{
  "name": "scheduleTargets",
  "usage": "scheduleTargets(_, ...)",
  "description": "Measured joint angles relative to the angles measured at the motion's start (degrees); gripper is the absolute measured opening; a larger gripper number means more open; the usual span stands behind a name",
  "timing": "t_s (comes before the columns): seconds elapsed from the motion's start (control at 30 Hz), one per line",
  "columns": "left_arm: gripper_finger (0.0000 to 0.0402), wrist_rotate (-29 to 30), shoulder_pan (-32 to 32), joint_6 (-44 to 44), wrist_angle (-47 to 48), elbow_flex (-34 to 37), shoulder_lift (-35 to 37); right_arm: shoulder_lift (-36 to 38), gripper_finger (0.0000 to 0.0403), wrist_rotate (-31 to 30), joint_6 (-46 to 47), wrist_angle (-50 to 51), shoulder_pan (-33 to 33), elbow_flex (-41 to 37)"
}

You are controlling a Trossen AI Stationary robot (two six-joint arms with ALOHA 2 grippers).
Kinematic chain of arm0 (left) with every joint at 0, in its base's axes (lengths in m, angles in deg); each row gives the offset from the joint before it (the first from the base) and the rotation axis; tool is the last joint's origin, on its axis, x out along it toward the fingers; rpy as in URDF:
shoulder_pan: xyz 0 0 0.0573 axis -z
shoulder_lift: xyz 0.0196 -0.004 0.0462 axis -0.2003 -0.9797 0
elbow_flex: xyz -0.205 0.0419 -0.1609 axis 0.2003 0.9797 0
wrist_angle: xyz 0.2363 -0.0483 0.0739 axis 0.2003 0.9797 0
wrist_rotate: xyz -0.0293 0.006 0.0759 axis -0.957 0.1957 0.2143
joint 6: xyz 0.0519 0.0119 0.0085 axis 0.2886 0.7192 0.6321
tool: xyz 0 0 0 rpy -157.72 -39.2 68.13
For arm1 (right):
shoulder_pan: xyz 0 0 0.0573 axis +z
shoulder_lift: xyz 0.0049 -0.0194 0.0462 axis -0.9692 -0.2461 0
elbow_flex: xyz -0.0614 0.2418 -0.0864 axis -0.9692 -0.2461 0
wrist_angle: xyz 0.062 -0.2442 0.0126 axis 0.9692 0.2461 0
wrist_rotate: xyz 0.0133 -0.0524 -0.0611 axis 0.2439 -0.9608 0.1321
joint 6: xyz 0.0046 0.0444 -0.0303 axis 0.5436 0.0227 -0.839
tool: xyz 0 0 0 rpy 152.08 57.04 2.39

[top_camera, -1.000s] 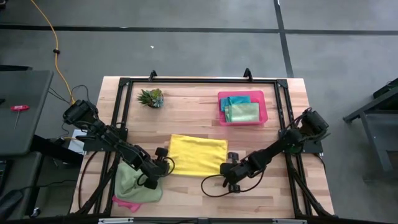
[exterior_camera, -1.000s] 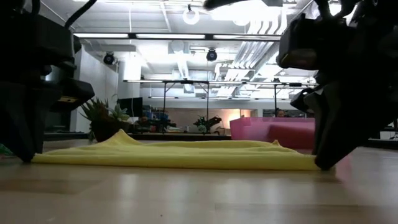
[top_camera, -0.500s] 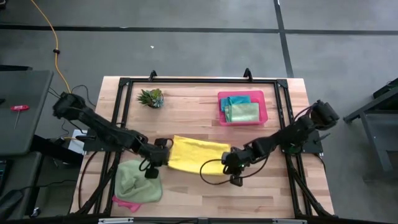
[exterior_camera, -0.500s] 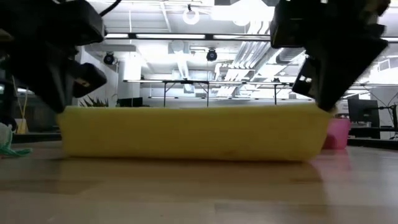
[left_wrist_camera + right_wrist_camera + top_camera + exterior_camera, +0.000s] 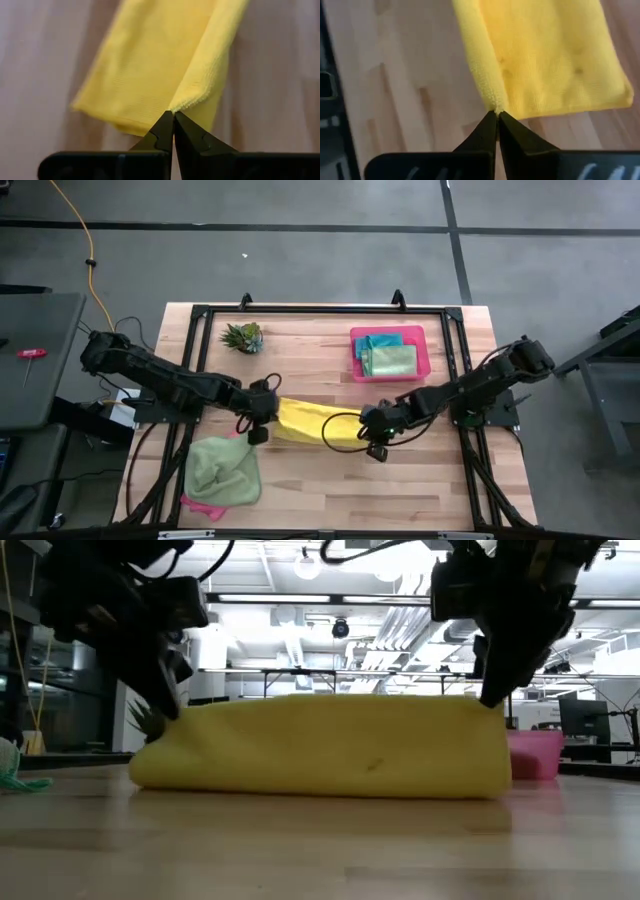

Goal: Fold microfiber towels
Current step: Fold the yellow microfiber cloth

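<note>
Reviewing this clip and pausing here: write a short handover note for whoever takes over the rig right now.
Left gripper and right gripper: each shut on a corner of the yellow towel, carrying its near edge over toward the far edge at table centre.
Done: a teal and a light green towel lie in the pink tray.
Left: finish the yellow fold; a light green towel over a pink towel waits at the front left.
</note>
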Motion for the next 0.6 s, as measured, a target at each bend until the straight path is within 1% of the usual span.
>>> scheduleTargets(0.17, 0.0000, 5.2, -2.4, -3.6, -0.5, 0.0, 0.0, -0.6, 0.0000, -4.3, 2.9, 2.8, 0.0, 0.0)
scheduleTargets(0.27, 0.0000, 5.9, -3.1, -4.0, -0.4, 0.0, -0.2, -0.6, 0.0000, -6.9, 4.5, 4.2, -0.4, 0.0)
scheduleTargets(0.37, 0.0000, 6.5, -3.5, -3.7, -0.4, 0.0, -0.5, -0.6, 0.0000, -8.4, 6.2, 5.4, -1.4, 0.0)
scheduleTargets(0.47, 0.0000, 9.1, -3.5, -4.1, -0.4, -0.1, -1.2, -0.5, 0.0000, -10.0, 8.1, 6.3, -2.3, 0.0)
scheduleTargets(0.6, 0.0000, 11.3, -3.5, -5.7, -0.5, -0.1, -2.6, -0.5, 0.0000, -10.4, 9.4, 7.2, -3.5, 0.0)
